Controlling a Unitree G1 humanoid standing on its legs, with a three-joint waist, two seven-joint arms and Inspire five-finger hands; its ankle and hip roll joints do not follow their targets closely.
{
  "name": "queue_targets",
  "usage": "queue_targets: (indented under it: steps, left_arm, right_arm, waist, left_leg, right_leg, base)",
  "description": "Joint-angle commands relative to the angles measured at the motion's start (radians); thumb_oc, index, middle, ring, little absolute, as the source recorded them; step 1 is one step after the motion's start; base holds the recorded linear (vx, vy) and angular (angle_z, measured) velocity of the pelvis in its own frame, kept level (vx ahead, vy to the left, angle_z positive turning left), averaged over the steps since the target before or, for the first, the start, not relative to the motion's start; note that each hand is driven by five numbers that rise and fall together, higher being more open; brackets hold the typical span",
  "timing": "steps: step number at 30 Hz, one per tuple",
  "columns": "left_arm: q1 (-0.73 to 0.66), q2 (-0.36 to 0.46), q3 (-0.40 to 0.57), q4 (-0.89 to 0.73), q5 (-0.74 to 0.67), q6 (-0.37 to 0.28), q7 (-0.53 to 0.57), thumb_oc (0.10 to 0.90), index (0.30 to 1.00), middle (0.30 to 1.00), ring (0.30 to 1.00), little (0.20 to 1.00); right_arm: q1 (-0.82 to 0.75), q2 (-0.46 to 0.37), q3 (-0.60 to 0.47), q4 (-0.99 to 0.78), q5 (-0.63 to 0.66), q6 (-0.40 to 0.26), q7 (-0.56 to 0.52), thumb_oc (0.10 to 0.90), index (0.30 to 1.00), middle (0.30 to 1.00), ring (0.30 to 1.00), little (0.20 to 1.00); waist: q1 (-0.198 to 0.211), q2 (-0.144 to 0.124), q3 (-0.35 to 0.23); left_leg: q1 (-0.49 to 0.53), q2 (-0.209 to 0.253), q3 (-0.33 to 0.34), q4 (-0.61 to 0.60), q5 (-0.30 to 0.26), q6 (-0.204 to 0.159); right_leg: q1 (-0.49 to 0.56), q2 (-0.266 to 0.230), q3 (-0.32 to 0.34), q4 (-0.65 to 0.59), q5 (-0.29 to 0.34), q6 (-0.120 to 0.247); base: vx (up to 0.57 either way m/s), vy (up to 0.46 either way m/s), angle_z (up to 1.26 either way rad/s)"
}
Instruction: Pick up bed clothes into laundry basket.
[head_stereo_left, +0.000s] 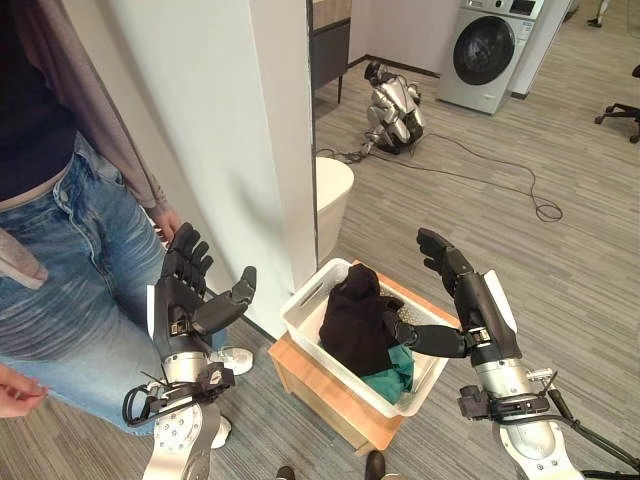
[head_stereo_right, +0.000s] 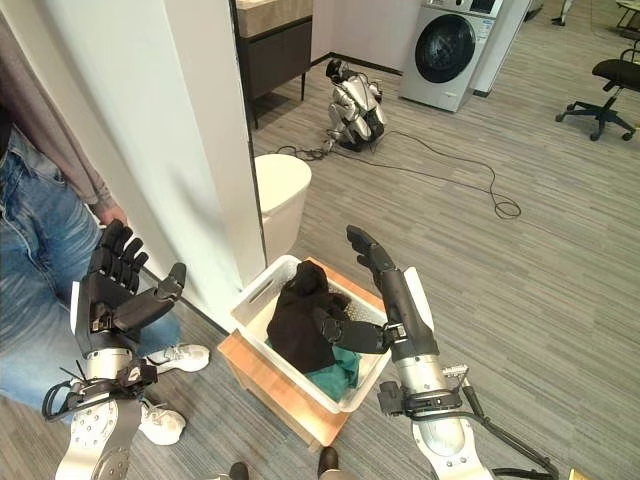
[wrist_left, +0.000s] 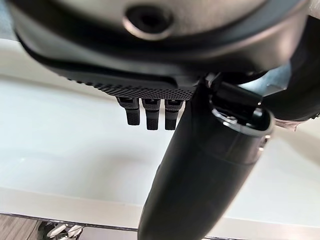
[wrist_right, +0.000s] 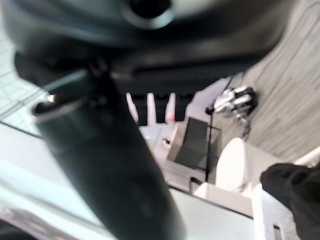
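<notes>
A white laundry basket (head_stereo_left: 305, 305) stands on a low wooden platform (head_stereo_left: 330, 395) on the floor. Inside it lie a black garment (head_stereo_left: 352, 318) and a teal cloth (head_stereo_left: 392, 378). My right hand (head_stereo_left: 462, 290) is raised above the basket's right side, fingers straight and thumb reaching toward the black garment, holding nothing. The left hand (head_stereo_left: 182, 290) is held up at the left, well away from the basket, fingers straight and empty. From the right wrist, the black garment (wrist_right: 295, 185) shows beyond my thumb (wrist_right: 105, 165).
A person in jeans (head_stereo_left: 70, 270) stands close at the left. A white wall corner (head_stereo_left: 270, 130) rises behind the basket, with a white toilet (head_stereo_left: 333, 190) beside it. Another robot (head_stereo_left: 395, 110), a washing machine (head_stereo_left: 490, 45) and a floor cable (head_stereo_left: 500, 170) lie farther back.
</notes>
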Motion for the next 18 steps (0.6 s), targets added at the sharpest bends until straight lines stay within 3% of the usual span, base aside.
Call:
queue_targets:
  steps: [1,3,8,18]
  left_arm:
    - [-0.075,0.067,0.024,-0.076,0.01,-0.12,-0.027,0.8,0.9,0.9,0.9,0.9]
    - [-0.086,0.072,0.025,-0.082,0.003,-0.12,-0.024,0.8,0.9,0.9,0.9,0.9]
    - [-0.201,0.08,0.004,-0.124,0.008,-0.135,0.027,0.8,0.9,0.9,0.9,0.9]
    - [-0.13,0.073,0.002,-0.123,0.015,-0.109,-0.012,0.8,0.9,0.9,0.9,0.9]
  right_arm:
    - [-0.052,0.016,-0.024,-0.099,0.029,-0.112,-0.026,0.8,0.9,0.9,0.9,0.9]
    - [-0.061,0.012,-0.026,-0.105,0.031,-0.111,-0.03,0.8,0.9,0.9,0.9,0.9]
    - [-0.192,-0.02,-0.022,-0.143,0.011,-0.114,-0.095,0.8,0.9,0.9,0.9,0.9]
    - [-0.061,0.009,-0.07,-0.132,0.005,-0.104,-0.056,0.8,0.9,0.9,0.9,0.9]
  waist:
    - [-0.002,-0.023,-0.052]
    - [-0.004,-0.023,-0.038]
    - [-0.004,-0.01,0.066]
    - [-0.01,-0.019,0.004]
  left_leg:
    - [0.0,0.033,-0.013,0.002,-0.073,-0.016]
    - [-0.006,0.034,-0.012,0.002,-0.069,-0.015]
    - [-0.058,0.027,-0.016,0.012,-0.048,-0.004]
    - [0.001,0.028,-0.009,0.002,-0.079,-0.009]
  right_leg:
    - [0.113,-0.111,-0.042,0.044,-0.157,0.096]
    - [0.103,-0.111,-0.038,0.049,-0.157,0.098]
    - [0.024,-0.115,-0.019,0.1,-0.155,0.096]
    - [0.103,-0.113,-0.033,0.053,-0.159,0.096]
  base:
    - [0.0,0.0,0.0]
    - [-0.08,0.009,-0.01]
    - [-0.21,0.027,-0.08]
    - [0.1,-0.006,-0.01]
